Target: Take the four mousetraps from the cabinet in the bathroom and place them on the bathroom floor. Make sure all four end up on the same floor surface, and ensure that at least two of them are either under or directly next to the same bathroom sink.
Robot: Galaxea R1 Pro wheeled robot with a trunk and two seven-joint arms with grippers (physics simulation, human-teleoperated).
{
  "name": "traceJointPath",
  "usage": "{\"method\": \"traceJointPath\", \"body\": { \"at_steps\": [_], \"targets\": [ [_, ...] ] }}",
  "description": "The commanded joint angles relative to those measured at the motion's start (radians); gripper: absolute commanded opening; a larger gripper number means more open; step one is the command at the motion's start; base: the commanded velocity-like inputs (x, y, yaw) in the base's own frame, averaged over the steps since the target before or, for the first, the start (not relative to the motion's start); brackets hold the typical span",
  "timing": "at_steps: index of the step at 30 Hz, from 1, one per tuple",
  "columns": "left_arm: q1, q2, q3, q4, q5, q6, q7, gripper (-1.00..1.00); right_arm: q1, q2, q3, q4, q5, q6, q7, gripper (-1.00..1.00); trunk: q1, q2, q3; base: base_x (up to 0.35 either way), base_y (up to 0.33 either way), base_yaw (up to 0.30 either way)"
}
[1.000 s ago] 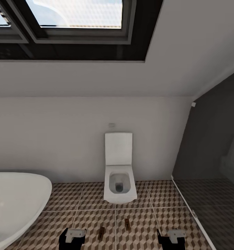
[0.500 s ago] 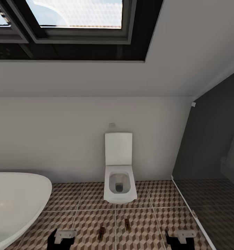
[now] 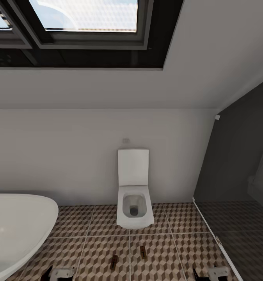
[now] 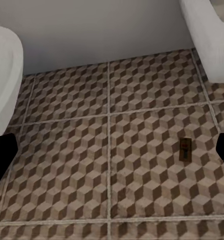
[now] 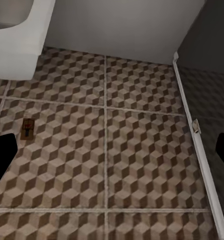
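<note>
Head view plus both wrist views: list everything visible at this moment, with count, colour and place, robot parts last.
mousetraps: two, brown wood with dark wire, flat on the tiles in front of the toilet, one left of the other
bathroom floor: one, brown-and-beige cube tiles, pale grout
toilet: one, white, lid up, against the back wall
bathtub: one, white, rounded, at the left
window: dark frame, in the sloped ceiling
glass partition: one, dark grey, at the right
left gripper: white and black, low at the bottom edge; dark fingers spread apart, nothing between
right gripper: same, bottom right; fingers apart, empty
</note>
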Motion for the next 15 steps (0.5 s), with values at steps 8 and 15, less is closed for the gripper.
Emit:
{"method": "traceJointPath", "body": {
  "at_steps": [8,15],
  "targets": [
    [0.04,0.008,-0.01,0.004,0.006,-0.044,0.0,1.0,0.038,-0.001,0.007,0.002,0.0,-0.043,0.0,1.0,0.001,-0.001,-0.001,0.0,0.0,0.0],
    [0.088,0.009,-0.01,0.005,0.005,-0.138,0.002,1.0,0.086,0.005,0.008,0.001,0.0,-0.093,0.001,1.0,0.001,-0.001,-0.001,0.0,0.0,0.0]
  ]
}}
